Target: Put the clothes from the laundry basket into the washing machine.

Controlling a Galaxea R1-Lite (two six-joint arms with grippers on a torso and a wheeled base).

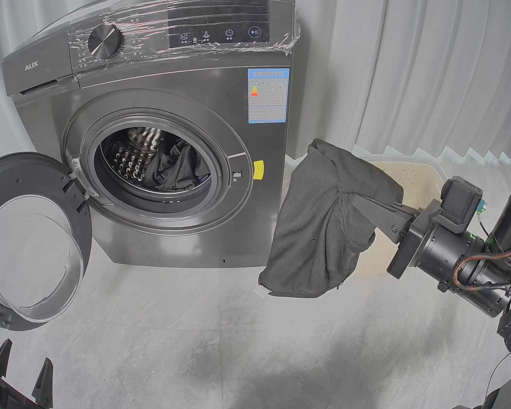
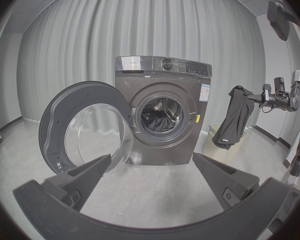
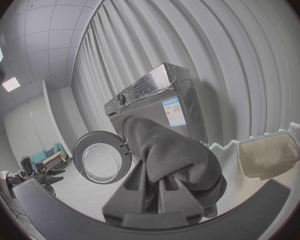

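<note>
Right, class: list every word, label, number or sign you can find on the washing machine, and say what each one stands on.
Brand mark, pale capitals: on the drawer front of the washing machine.
Energy label, blue-bordered: on the machine's front; print too small to read.
Yellow sticker beside the door opening: no readable text.
Control panel: icons and a play/pause sign; captions too small.
Dial markings: blurred.

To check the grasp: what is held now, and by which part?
The right jaws are shut on a dark garment, by a bunched fold near its top; the rest hangs free. The left jaws are open, empty.
</note>
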